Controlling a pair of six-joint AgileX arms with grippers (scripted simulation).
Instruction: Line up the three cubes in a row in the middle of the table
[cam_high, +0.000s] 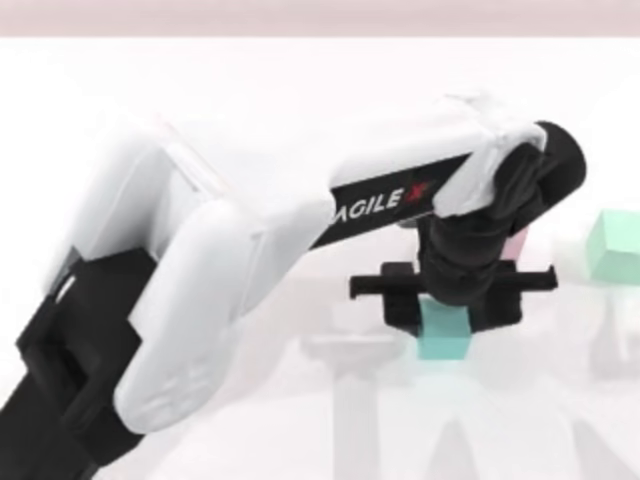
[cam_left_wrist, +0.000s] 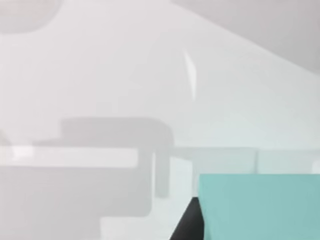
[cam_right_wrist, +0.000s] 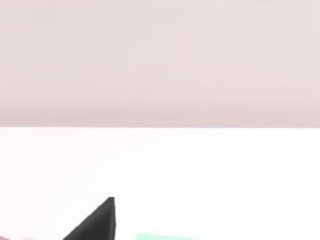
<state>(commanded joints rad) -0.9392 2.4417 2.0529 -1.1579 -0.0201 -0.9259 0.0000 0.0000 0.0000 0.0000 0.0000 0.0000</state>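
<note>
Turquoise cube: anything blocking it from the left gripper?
Nothing visible. In the top view the left gripper sits directly over the turquoise cube. The pink cube is mostly hidden behind the wrist; the mint cube stands apart near the table's right edge.

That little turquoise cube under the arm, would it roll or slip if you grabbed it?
Probably not roll: the turquoise cube has flat faces and square edges. It looks stiff, so the left tool should grip its sides squarely. On the glossy table it may slide easily if pushed.
</note>
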